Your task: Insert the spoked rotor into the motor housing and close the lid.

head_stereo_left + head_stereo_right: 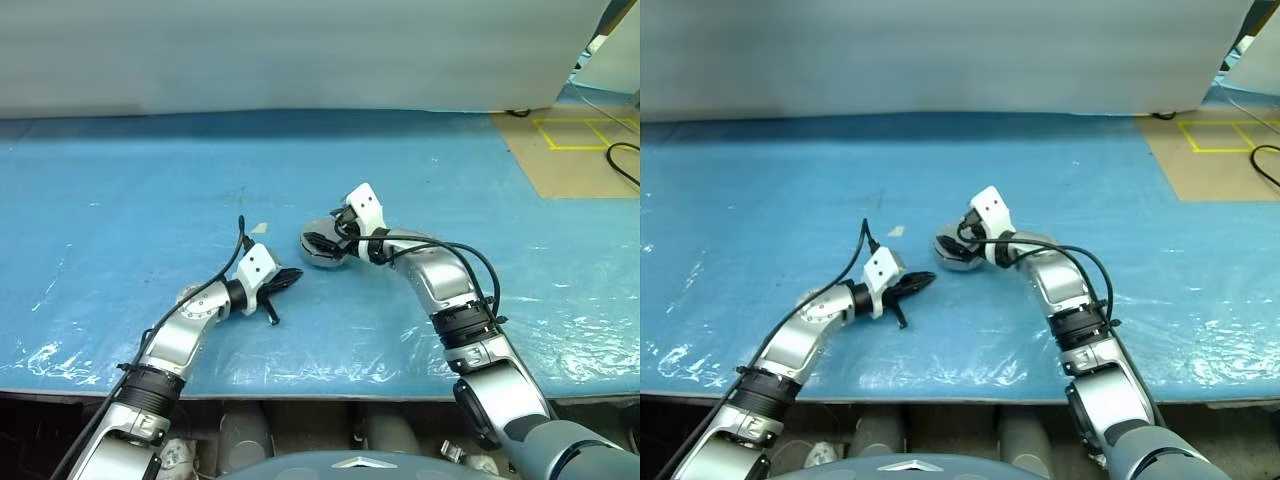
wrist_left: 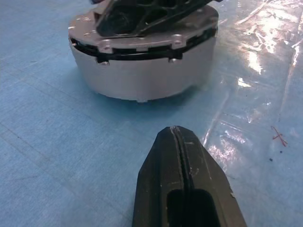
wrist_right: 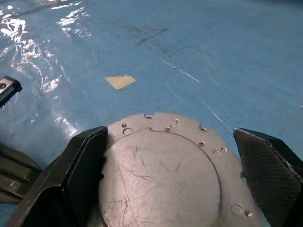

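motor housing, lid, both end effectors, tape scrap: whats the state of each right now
motor housing: upright on the blue table cover, lid on it.
lid: closed, plain grey face up.
right end effector: open wide, fingers either side of the lid.
left end effector: shut, holding nothing, pointing at the housing, apart from it.
tape scrap: lying flat on the cover to the left of the housing.

blue-sheeted table (image 1: 120, 200), closed motor housing (image 2: 142, 75)
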You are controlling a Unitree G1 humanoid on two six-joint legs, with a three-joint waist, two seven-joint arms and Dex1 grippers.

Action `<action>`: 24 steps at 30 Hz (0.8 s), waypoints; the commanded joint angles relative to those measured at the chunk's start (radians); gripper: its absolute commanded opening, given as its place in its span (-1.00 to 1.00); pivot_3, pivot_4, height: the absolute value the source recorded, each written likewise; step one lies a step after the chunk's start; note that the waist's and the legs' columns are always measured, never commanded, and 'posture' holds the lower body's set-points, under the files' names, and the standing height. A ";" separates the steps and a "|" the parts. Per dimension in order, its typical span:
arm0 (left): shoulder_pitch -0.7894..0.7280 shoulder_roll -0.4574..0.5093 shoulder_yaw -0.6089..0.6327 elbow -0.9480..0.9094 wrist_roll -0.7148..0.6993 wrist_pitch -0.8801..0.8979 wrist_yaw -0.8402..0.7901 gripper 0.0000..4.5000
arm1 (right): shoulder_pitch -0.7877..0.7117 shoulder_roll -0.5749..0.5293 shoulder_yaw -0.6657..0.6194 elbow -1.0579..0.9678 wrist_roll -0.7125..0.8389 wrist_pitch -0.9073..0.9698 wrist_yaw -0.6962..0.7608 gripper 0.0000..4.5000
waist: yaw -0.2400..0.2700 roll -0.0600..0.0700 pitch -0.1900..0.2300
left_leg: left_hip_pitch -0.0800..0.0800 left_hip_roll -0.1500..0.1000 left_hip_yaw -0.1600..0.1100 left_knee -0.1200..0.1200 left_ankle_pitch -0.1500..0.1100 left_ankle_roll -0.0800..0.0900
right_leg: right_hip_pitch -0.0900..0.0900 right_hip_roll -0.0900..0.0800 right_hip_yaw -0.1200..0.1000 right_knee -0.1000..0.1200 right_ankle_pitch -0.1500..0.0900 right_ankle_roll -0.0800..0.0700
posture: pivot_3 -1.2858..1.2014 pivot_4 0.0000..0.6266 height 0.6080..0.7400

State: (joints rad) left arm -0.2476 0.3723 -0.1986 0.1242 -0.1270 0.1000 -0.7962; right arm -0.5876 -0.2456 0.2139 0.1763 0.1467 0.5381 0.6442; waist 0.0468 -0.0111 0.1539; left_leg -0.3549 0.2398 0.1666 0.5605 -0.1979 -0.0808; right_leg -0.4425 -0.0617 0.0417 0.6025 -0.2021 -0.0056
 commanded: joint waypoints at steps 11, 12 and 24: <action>0.042 0.004 0.093 -0.108 -0.111 -0.032 -0.019 -1.00 | 0.039 -0.045 0.082 0.022 -0.086 -0.059 0.018 0.33 | -0.005 0.000 0.000 | 0.001 0.000 0.000 0.000 0.000 0.000 | 0.000 0.000 0.000 0.000 0.000 0.000 | 0.03 -0.52 1.00; 0.053 0.006 0.106 -0.124 -0.126 -0.035 -0.020 -1.00 | 0.037 -0.045 0.084 0.024 -0.089 -0.061 0.018 0.33 | -0.005 0.000 0.000 | 0.001 0.000 0.000 0.000 0.000 0.000 | 0.000 0.000 0.000 0.000 0.000 0.000 | 0.03 -0.52 1.00; 0.064 0.008 0.168 -0.133 -0.149 -0.063 0.008 -1.00 | 0.038 -0.030 0.082 -0.008 -0.042 -0.065 0.086 0.33 | -0.006 0.000 0.000 | 0.002 0.000 0.000 0.000 0.000 0.000 | 0.001 0.000 0.001 0.001 -0.004 0.005 | 0.03 -0.52 1.00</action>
State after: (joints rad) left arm -0.1629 0.3848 -0.0374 0.0012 -0.2715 0.0607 -0.7930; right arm -0.5719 -0.2729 0.2776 0.1675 0.0983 0.4459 0.7043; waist 0.0411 -0.0112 0.1539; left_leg -0.3528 0.2401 0.1669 0.5603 -0.1982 -0.0804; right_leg -0.4419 -0.0614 0.0422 0.6033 -0.2046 -0.0024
